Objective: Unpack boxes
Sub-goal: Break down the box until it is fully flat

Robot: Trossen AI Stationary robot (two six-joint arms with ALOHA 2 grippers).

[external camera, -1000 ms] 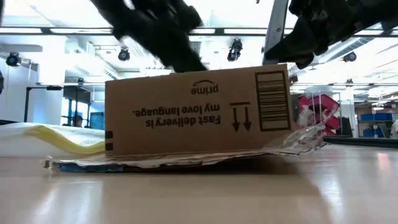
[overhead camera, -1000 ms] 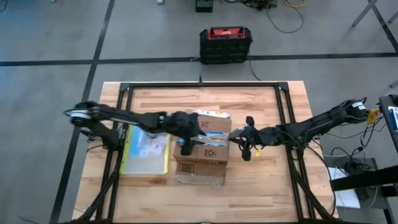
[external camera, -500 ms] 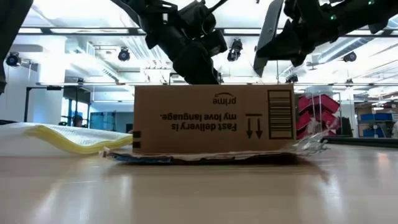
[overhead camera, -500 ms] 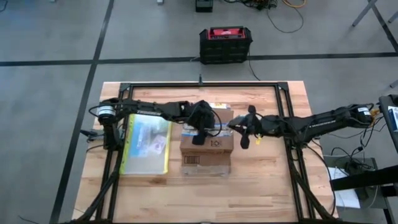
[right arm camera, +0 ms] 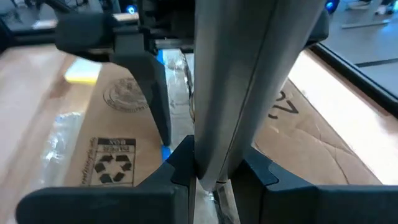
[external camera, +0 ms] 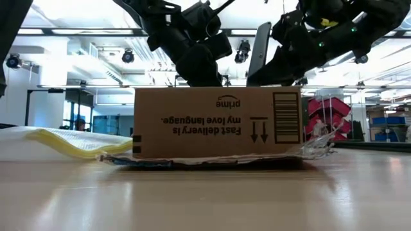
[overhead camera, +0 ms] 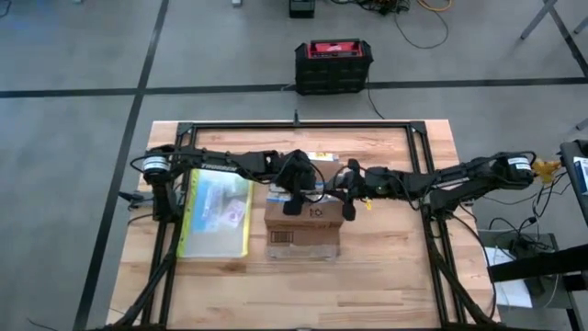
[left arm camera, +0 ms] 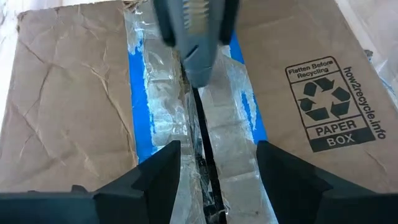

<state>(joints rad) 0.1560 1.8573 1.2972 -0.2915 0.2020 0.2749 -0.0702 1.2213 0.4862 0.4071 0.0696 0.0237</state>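
1. At the left of the wooden table (overhead camera: 386, 267) lies a clear, yellow-edged plastic pouch (overhead camera: 217, 213), flat and just beside the box.
2. The left gripper (overhead camera: 292, 191) hovers over the box's top near its middle. Its fingers (left arm camera: 158, 174) are spread apart, holding nothing and straddling the taped centre seam.
3. The brown cardboard box (overhead camera: 304, 221) sits mid-table, flaps shut, its side print upside down in the low view. Crinkled clear tape (left arm camera: 227, 162) over blue tape runs along the seam, where a dark slit shows.
4. The right gripper (overhead camera: 350, 191) is clenched on a flat grey blade-like tool (right arm camera: 239, 87), its tip down at the seam.
5. Judgement: the box looks light and stiff, but creased and dentable; the tape is slick. Best hold is likely a flap edge at the slit.
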